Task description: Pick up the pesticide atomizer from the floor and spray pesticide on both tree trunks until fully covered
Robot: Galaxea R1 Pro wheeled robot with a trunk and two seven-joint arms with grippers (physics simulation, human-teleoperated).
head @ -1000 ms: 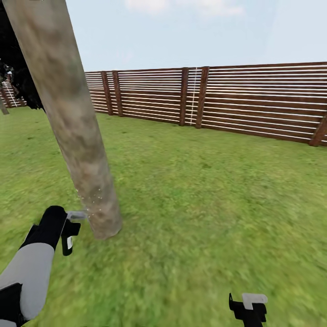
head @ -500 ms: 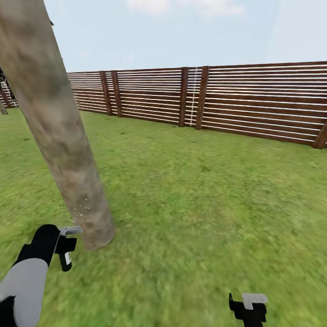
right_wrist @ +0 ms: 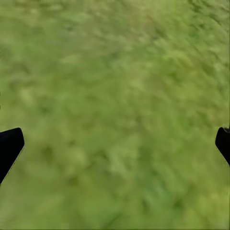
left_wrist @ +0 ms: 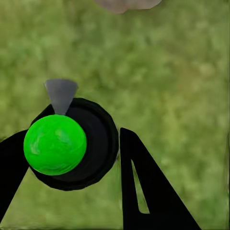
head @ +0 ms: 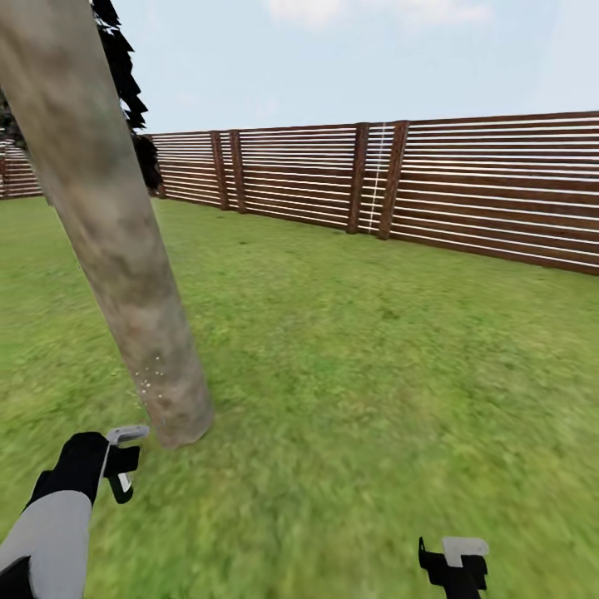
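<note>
Lawn point(head: 399, 391): a flat, blurry green floor is spread across the garden, from the robot out to the fence.
Fence point(head: 466, 187): reddish-brown horizontal slats with darker posts are seen along the far edge of the grass, under a pale sky.
Tree trunk point(head: 104, 225): a mottled grey-beige post is seen leaning across the left of the head view, its foot planted in the grass; a scatter of small white specks is seen on the bark low down, near its base. The foot of the trunk point(left_wrist: 125, 4) is also caught at the edge of the left wrist view.
Foliage point(head: 125, 66): jagged dark leaves are seen behind the trunk, high up.
Left arm: a grey and black forearm is raised from the lower left corner, ending just short of the trunk's foot.
Pesticide atomizer point(left_wrist: 72, 143): a black round body with a bright green cap and a grey nozzle is pinched between the two black fingers of the left gripper point(left_wrist: 72, 163); the nozzle point(head: 126, 433) is pointed toward the trunk's foot, near it but apart.
Right gripper point(right_wrist: 115, 143): its fingers are spread wide at the picture's edges over bare grass, with nothing between them; its black and grey body point(head: 456, 566) is seen low on the right, well apart from the trunk.
</note>
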